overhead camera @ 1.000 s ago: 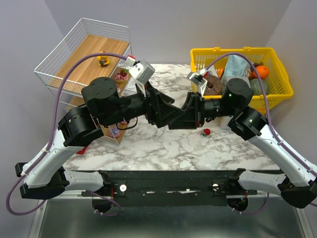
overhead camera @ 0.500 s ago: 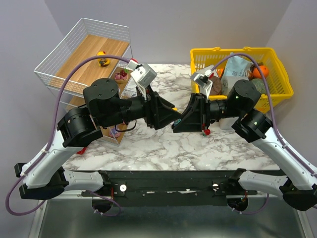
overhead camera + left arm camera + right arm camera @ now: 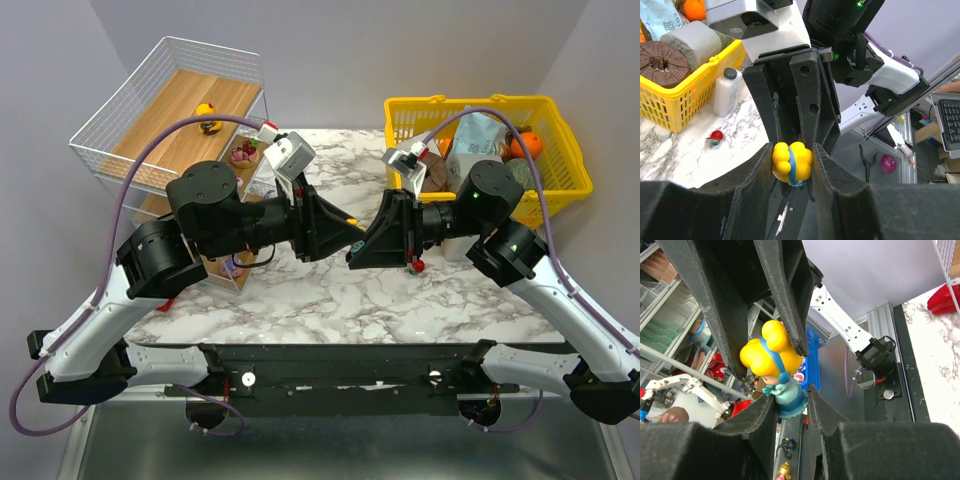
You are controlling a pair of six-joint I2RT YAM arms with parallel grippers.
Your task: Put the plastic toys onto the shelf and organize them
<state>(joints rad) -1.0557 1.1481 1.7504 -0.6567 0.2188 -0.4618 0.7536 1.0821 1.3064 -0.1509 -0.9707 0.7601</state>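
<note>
Yellow-haired figurine [image 3: 772, 370], mid-frame: right gripper [image 3: 790, 402] is pinching its blue dress, left gripper [image 3: 792, 152] is squeezing its head.

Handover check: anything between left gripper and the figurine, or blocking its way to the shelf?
Nothing between them: the left gripper is closed around the head of the blonde figurine. The right gripper clamps its dress, so it can't leave for the shelf until released.

I seem to be in a robotics lab: my marble-patterned worktop [image 3: 330, 300] stands between plain grey walls [image 3: 330, 60], with a keyboard [image 3: 950, 121] and blurry storage racks [image 3: 660, 322] beyond.
</note>
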